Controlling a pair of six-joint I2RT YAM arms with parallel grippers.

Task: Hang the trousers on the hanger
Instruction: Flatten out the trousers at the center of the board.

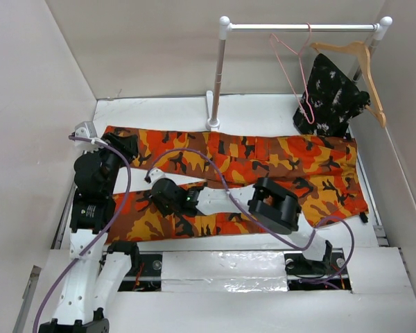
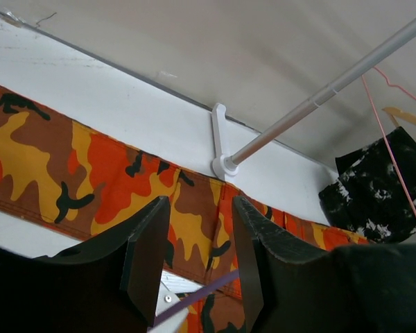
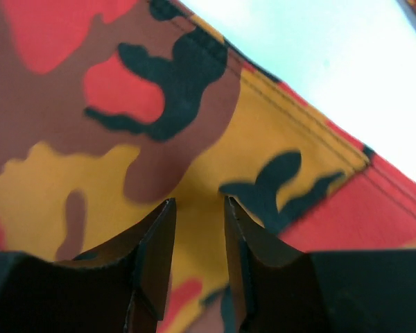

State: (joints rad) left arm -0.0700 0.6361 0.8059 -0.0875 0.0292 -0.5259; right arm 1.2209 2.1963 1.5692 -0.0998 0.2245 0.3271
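Observation:
The orange, red, yellow and black camouflage trousers (image 1: 277, 156) lie flat across the white table, legs to the left. The thin pink wire hanger (image 1: 291, 66) hangs empty from the rail at the back right; it also shows in the left wrist view (image 2: 392, 149). My left gripper (image 1: 127, 143) is open and empty over the far leg's cuff end, with the trousers (image 2: 125, 173) beyond its fingertips (image 2: 237, 208). My right gripper (image 1: 154, 191) is open, low over the near leg. In the right wrist view it (image 3: 199, 202) hovers close above the cloth (image 3: 194, 104) with nothing between the jaws.
A white rail (image 1: 301, 28) on a post (image 1: 218, 76) stands at the back. A wooden hanger (image 1: 364, 59) with a black speckled garment (image 1: 333, 94) hangs at its right end. Walls close in on left, back and right. Purple cables (image 1: 125, 187) loop over the arms.

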